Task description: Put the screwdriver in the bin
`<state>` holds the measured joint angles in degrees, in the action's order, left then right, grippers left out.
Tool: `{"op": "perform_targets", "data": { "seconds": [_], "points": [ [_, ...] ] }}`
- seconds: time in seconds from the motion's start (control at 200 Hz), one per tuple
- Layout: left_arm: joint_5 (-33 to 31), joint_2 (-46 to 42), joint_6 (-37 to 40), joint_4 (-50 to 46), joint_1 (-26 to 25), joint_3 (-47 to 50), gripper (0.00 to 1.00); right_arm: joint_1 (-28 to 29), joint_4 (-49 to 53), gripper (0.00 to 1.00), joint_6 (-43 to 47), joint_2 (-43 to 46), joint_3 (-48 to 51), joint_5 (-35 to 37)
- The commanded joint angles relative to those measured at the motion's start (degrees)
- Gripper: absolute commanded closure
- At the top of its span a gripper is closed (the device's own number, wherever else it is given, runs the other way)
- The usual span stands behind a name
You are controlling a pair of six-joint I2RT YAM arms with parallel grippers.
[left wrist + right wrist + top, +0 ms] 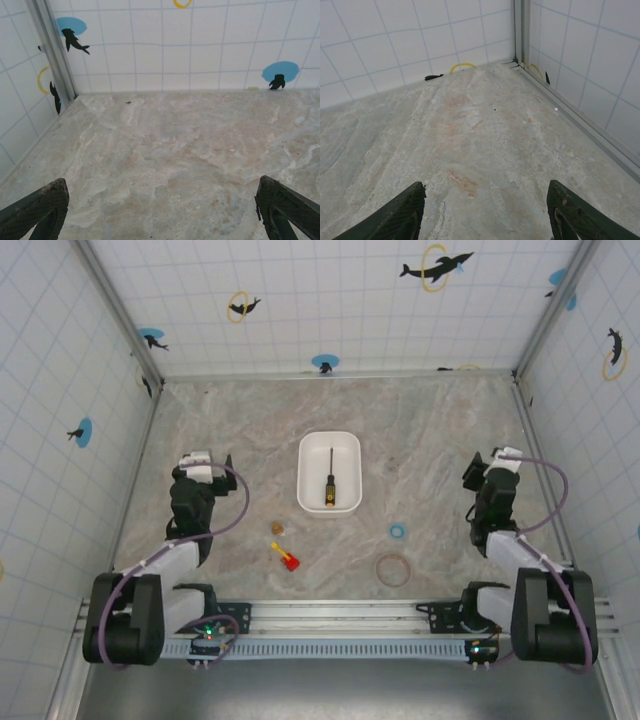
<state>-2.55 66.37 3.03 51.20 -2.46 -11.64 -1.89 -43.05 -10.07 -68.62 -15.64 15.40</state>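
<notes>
- Marbled grey counter [430,430], boxed in by white tiled walls with dolphin stickers.
- I read the bin [346,452] at centre frame in the top view, well apart from both arms.
- Screwdriver [328,481] lies inside the bin on its floor. Its shaft points to the top of the frame and its yellow-and-black handle to the bottom.
- Left pincer [207,462] sits left of the bin. On its wrist view the fingers [42,202] are spread wide, with bare counter between them.
- Right pincer [492,465] sits right of the bin. Its fingers [397,212] are likewise spread, gripping nothing.
- Just below the bin are a small brown bit [277,528] and a stubby red-and-yellow piece [286,557].
- Lower right of the bin are a blue ring [398,531] and, below it, a larger tan ring [394,569].
</notes>
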Motion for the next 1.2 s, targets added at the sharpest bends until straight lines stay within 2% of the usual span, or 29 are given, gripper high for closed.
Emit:
{"op": "perform_targets", "data": {
  "seconds": [0.0, 0.255, 0.31, 0.536, 0.581, 0.816, 0.846, 0.946, 1.001, 1.111, 1.196],
  "points": [
    [1.4, 1.9, -0.3, 6.8, 1.3, 1.7, 0.03, -0.2, -8.8, 0.34, -0.2, -2.6, 1.2, 1.6],
    [1.0, 9.9, -1.0, 11.4, 1.9, -0.2, 0.03, -0.2, -15.0, 0.34, -0.1, -9.3, 1.0, 2.4],
    [0.6, 11.1, -0.8, 12.3, 2.0, -0.6, 0.03, -0.1, -13.4, 0.34, 0.8, -9.5, 0.0, 1.0],
    [-1.2, 16.3, -1.3, 19.2, 2.0, 0.5, 0.03, 3.3, -18.4, 0.34, 4.2, -16.1, -0.7, 3.5],
    [-1.6, 17.9, -1.6, 20.4, 2.0, 0.4, 0.03, 4.6, -18.2, 0.34, 4.9, -15.9, -0.8, 5.9],
    [-0.6, 20.1, -0.7, 17.6, 2.1, -2.2, 0.03, 5.4, -15.8, 0.33, 4.9, -15.6, -1.7, 7.9],
    [-0.5, 20.3, -0.5, 17.6, 2.1, -2.4, 0.03, 5.3, -15.4, 0.31, 4.9, -15.5, -1.7, 7.8],
    [-0.4, 20.3, -0.5, 17.1, 2.1, -2.5, 0.03, 5.3, -15.3, 0.12, 4.9, -15.5, -1.8, 7.8],
    [-0.3, 20.1, -0.4, 16.6, 2.0, -2.7, 0.03, 5.2, -15.2, 0.06, 4.7, -15.6, -1.8, 7.4],
    [-0.4, 20.3, -0.5, 16.6, 2.0, -2.7, 0.03, 4.9, -15.0, 0.0, 4.6, -15.6, -1.9, 6.7],
    [-0.4, 20.3, -0.5, 16.6, 2.1, -2.7, 0.03, 4.8, -15.0, 0.01, 4.6, -15.6, -2.0, 6.7]
  ]
}}
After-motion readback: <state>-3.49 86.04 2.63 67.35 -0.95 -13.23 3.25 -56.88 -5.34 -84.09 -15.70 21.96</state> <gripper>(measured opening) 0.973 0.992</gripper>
